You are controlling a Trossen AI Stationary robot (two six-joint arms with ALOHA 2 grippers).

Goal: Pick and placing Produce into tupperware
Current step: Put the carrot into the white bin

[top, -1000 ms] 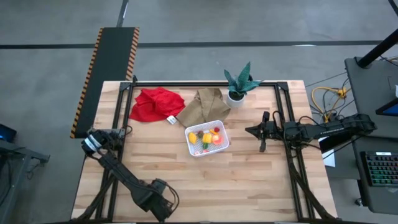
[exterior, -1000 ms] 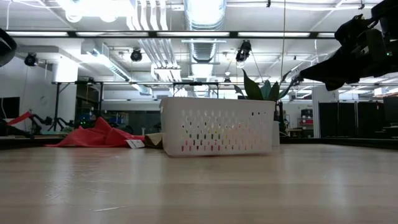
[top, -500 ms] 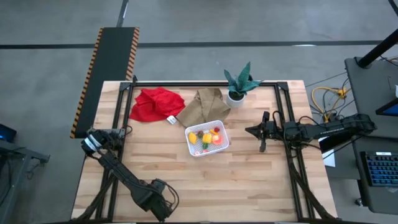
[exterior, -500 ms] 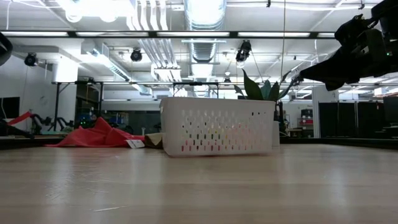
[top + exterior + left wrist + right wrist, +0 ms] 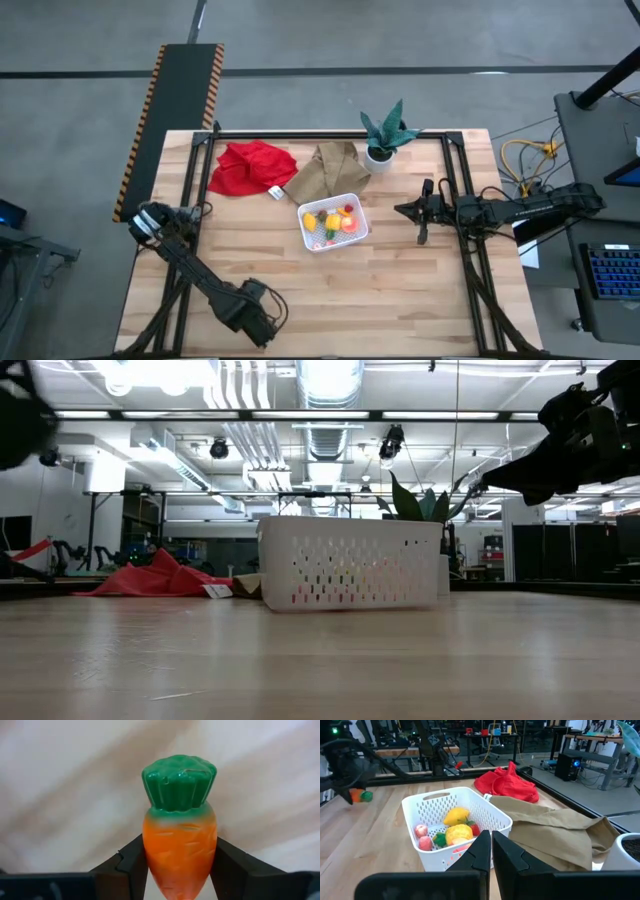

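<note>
My left gripper (image 5: pixel 150 220) is over the near part of the table, left of the middle, shut on the orange carrot with a green top (image 5: pixel 180 845). The right wrist view shows that carrot (image 5: pixel 357 795) far off under the dark gripper. The white perforated container (image 5: pixel 303 228) stands at the table's middle with a lemon (image 5: pixel 456 815), a peach-orange fruit (image 5: pixel 457 834) and small pink berries (image 5: pixel 422 836) inside. My right gripper (image 5: pixel 402 210) hangs shut above the table, right of the container (image 5: pixel 445 794), touching nothing. My left gripper pinches the carrot's orange body (image 5: pixel 152 855) between its two fingers (image 5: pixel 130 865), one on each side. The carrot lies level across the fingers, its green top (image 5: pixel 179 782) out to one side. It is lifted clear of the table.
A red cloth (image 5: pixel 252 165) and a tan cloth (image 5: pixel 325 170) lie on the far side of the table. A potted green plant (image 5: pixel 385 135) stands at the far edge, right of them. Bare wood spreads over the near half and the left side.
My left gripper, with the carrot in it, has risen and shifted a little toward the far edge; it is larger and blurred in the low view's upper left corner. The right arm and the container have kept still.
</note>
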